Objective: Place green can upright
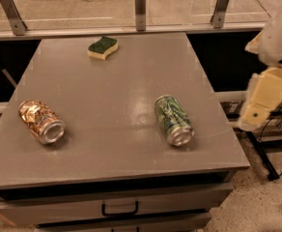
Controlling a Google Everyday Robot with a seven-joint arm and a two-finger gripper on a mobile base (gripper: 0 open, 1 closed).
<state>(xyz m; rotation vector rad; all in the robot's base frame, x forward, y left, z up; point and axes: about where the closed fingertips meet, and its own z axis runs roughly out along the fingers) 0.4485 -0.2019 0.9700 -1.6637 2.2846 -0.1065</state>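
The green can (173,119) lies on its side on the grey table (112,81), right of centre, with its silver end facing the front edge. It has a green and white patterned wrap. My gripper (265,99), a cream part at the end of the white arm (278,37), hangs off the table's right edge. It is about a can's length to the right of the green can and holds nothing that I can see.
An orange-gold can (41,121) lies on its side at the table's front left. A green-and-yellow sponge (103,47) sits at the back. A railing with metal posts (140,4) runs behind the table. A drawer handle (119,209) is below the front edge.
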